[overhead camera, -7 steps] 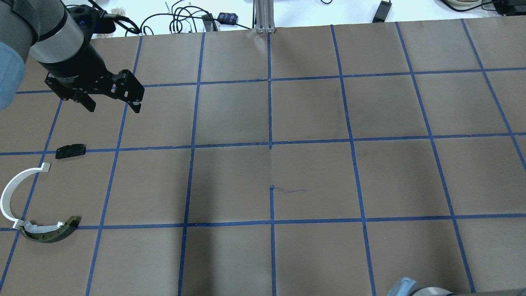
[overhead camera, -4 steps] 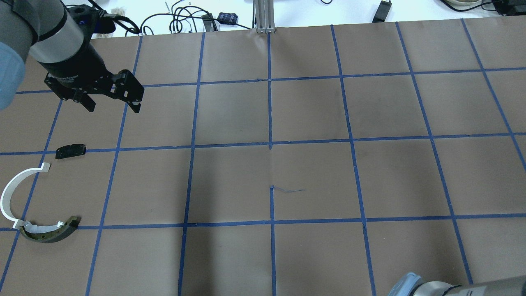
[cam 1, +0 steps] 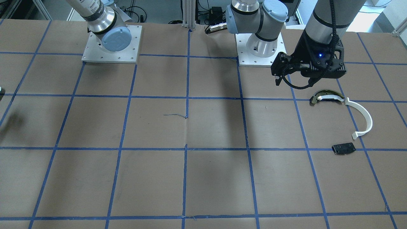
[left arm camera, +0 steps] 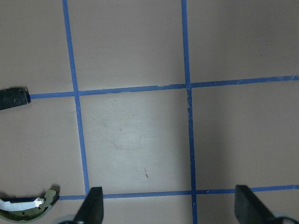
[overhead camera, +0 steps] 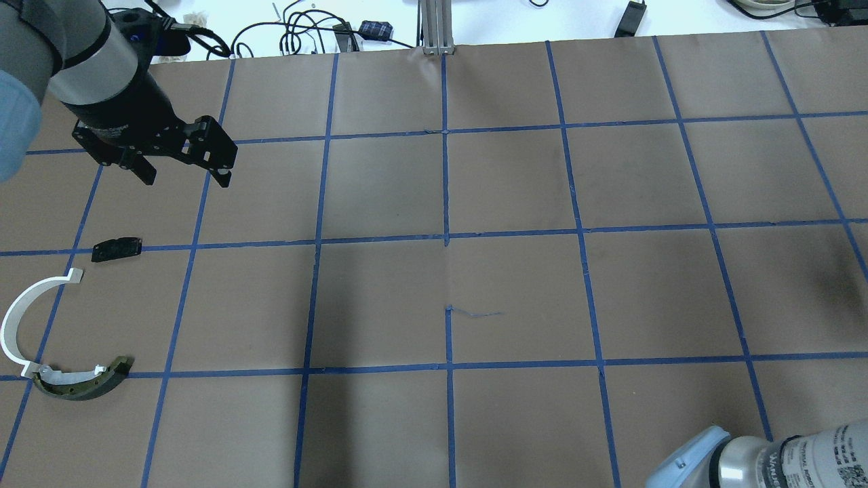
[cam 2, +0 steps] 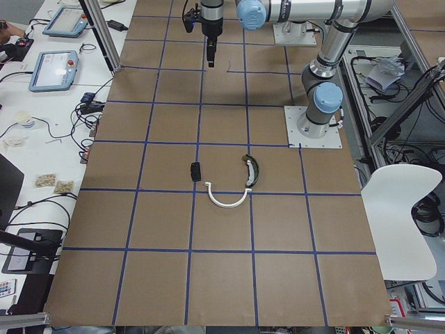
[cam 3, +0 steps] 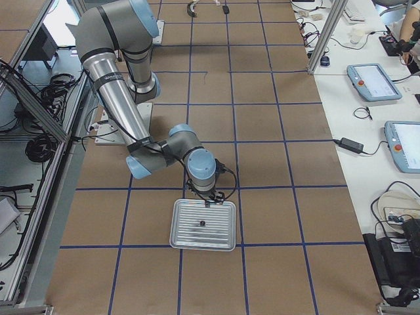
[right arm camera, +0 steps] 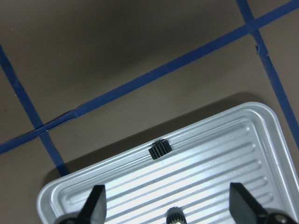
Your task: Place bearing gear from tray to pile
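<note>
A small black toothed gear [right arm camera: 160,150] lies against the inner rim of the ribbed metal tray [right arm camera: 233,135]. A second small gear-like part [right arm camera: 174,216] peeks in at the view's lower edge. My right gripper [right arm camera: 169,207] is open and hovers over the tray, as the right exterior view [cam 3: 209,195] also shows. The pile lies far off on the left: a white half-ring [overhead camera: 20,318], a dark and cream arc piece [overhead camera: 81,383] and a black plate [overhead camera: 116,249]. My left gripper [overhead camera: 183,175] is open and empty, above the table just beyond the pile.
The tray [cam 3: 203,226] stands on the brown paper with blue tape grid, near the table's right end. Cables and adapters [overhead camera: 325,30] lie along the far edge. An aluminium post [overhead camera: 437,27] stands at the back middle. My right arm's elbow [overhead camera: 766,461] shows at the lower right.
My right arm's elbow has come further into the overhead view at the lower right. The left gripper and the pile have hardly moved.
</note>
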Motion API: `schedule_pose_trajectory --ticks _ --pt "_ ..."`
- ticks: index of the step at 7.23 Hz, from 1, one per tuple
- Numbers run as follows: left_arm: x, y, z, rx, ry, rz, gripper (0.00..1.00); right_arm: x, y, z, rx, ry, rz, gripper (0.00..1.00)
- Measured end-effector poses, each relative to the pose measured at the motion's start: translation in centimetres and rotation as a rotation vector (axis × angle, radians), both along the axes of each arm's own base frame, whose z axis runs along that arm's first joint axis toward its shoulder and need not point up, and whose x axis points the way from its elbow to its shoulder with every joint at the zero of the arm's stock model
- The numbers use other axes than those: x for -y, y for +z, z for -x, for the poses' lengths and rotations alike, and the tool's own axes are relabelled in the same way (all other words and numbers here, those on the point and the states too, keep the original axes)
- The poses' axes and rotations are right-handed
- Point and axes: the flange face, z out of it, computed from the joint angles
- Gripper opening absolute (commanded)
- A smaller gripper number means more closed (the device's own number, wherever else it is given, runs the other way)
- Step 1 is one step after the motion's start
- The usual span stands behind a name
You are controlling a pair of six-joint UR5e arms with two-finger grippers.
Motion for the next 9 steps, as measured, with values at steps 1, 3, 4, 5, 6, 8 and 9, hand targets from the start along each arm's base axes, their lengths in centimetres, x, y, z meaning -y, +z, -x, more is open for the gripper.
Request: schedule_pose_trajectory --ticks 1,3,4,5,6,8,9 --pt "0.0 0.0 0.0 0.001 0.000 0.000 1.00 -0.5 -1.5 1.0 0.025 0.027 0.027 0.93" --pt "0.0 0.0 -0.1 0.001 0.000 0.000 1.00 -0.9 -3.0 1.4 0.045 0.101 0.051 0.91" --pt "0.0 0.0 -0.1 0.001 0.000 -0.001 1.00 -0.9 -3.6 1.4 0.053 0.134 0.054 0.91" --pt "0.0 -0.1 0.0 -0.003 0.000 -0.001 1.00 -0.9 -4.1 1.4 0.062 0.162 0.059 0.91" --pt "-0.1 0.1 0.2 -0.014 0.000 0.004 1.00 -0.8 -4.5 1.4 0.068 0.192 0.065 0.89" --pt "-0.4 0.4 0.7 -0.052 -0.002 0.012 1.00 -0.9 -5.0 1.2 0.075 0.236 0.068 0.88" --pt "-0.5 0.5 0.8 -0.056 -0.004 0.010 1.00 -1.0 -5.3 1.0 0.078 0.247 0.068 0.87"
